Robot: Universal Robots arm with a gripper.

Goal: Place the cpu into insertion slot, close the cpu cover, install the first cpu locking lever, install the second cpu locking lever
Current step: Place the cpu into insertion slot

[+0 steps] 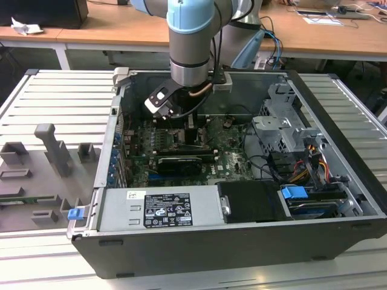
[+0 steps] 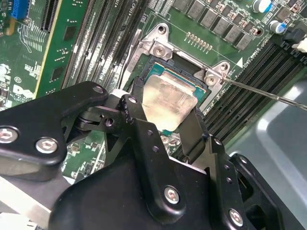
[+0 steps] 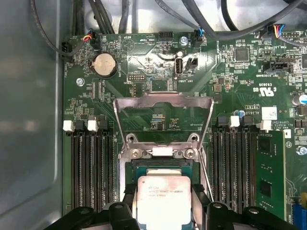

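Second wrist view: gripper [image 2: 167, 112] fingers [image 2: 136, 108] are closed on the cpu [image 2: 168, 98], one on each edge. The chip hangs slightly tilted just over the socket [image 2: 157, 71], not seated. A thin lever [image 2: 268, 95] lies off to one side.

First wrist view: the cover [image 3: 163, 101] stands open beyond the socket. Risk, my read: if the chip goes down tilted or off-square, a corner could catch the frame and bend contacts. Letting go too high could leave it askew.

Exterior view: the arm [image 1: 190, 54] reaches into an open computer case [image 1: 242, 254] on a ribbed metal table [image 1: 54, 96]. Wooden desks [image 1: 121, 33] stand behind.
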